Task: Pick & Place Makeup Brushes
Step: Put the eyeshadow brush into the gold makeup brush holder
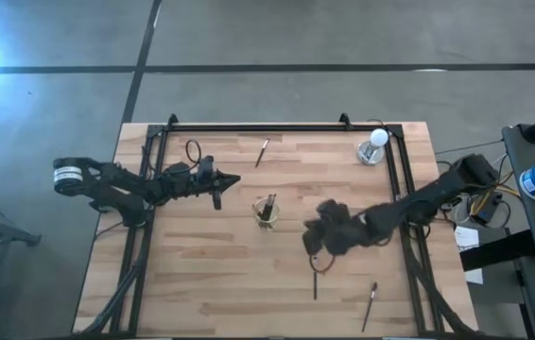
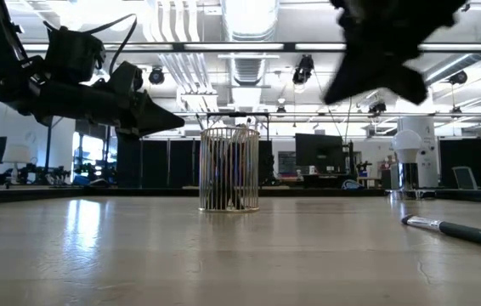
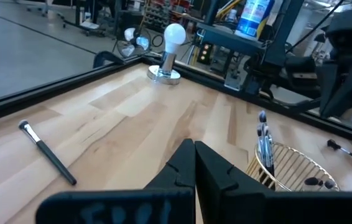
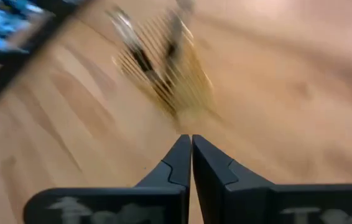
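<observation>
We saw a white bulb-topped stand [image 1: 372,145] at the far corner; a wire cup [image 1: 267,210] held dark slim brushes [image 3: 264,138]; others [image 1: 262,151] lay loose. Our left gripper [image 1: 236,178] and right gripper [image 4: 191,139] hovered pinched closed, empty.

From the right wrist the wire basket [image 4: 160,68] smears into streaks. At surface level, a brush [image 2: 461,231] runs off the frame's edge.
</observation>
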Controlling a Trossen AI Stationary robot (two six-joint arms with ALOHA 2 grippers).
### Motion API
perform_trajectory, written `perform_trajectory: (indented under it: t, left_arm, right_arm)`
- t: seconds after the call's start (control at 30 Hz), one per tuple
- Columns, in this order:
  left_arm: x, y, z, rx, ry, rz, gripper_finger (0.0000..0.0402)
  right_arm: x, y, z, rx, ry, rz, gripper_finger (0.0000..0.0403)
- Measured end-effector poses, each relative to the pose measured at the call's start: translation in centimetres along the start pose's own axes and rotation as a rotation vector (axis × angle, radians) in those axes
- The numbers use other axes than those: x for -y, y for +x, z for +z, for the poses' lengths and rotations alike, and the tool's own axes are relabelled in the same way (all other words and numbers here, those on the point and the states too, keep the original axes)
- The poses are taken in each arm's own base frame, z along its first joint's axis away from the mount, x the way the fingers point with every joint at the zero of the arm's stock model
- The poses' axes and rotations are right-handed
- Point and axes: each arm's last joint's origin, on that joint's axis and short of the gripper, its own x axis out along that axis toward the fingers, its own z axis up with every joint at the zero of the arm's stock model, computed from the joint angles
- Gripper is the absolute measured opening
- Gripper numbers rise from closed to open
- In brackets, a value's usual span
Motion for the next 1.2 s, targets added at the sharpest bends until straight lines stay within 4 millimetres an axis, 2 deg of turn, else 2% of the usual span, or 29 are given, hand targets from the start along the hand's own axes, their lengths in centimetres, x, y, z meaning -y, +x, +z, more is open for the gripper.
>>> perform_trajectory:
  t: [0.1,0.2,0.33,0.5,0.67,0.87,1.03,1.2]
  left_arm:
    - [0.0,0.0,0.0,-0.001,0.003,-0.001,0.0000]
    - [0.0,0.0,0.0,-0.001,0.002,-0.001,0.0000]
    - [0.0,0.0,0.0,-0.002,0.003,-0.001,0.0000]
    - [0.0,0.0,-0.1,-0.009,0.003,0.001,0.0000]
    - [-0.1,0.0,-0.4,-0.036,-0.001,0.008,0.0000]
    - [-0.1,-0.1,-0.5,-0.047,-0.019,0.009,0.0000]
    - [-0.1,-0.3,-0.7,-0.049,-0.020,0.010,0.0000]
    - [-0.1,-0.4,-0.7,-0.045,-0.033,0.009,0.0000]
  right_arm:
    - [-0.5,-1.5,-1.6,-0.117,0.087,-0.101,0.0011]
    - [-1.4,-2.2,-3.3,-0.248,0.161,-0.162,0.0011]
    - [-2.5,-1.9,-5.5,-0.380,0.293,-0.205,0.0011]
    - [-2.6,-0.3,-7.8,-0.446,0.359,-0.310,0.0038]
    - [-2.3,1.9,-8.1,-0.479,0.384,-0.382,0.0092]
    - [-2.2,3.9,-7.6,-0.456,0.400,-0.376,0.0141]
    - [-1.8,4.7,-7.8,-0.449,0.406,-0.401,0.0146]
    - [-1.6,5.1,-7.9,-0.440,0.402,-0.407,0.0125]
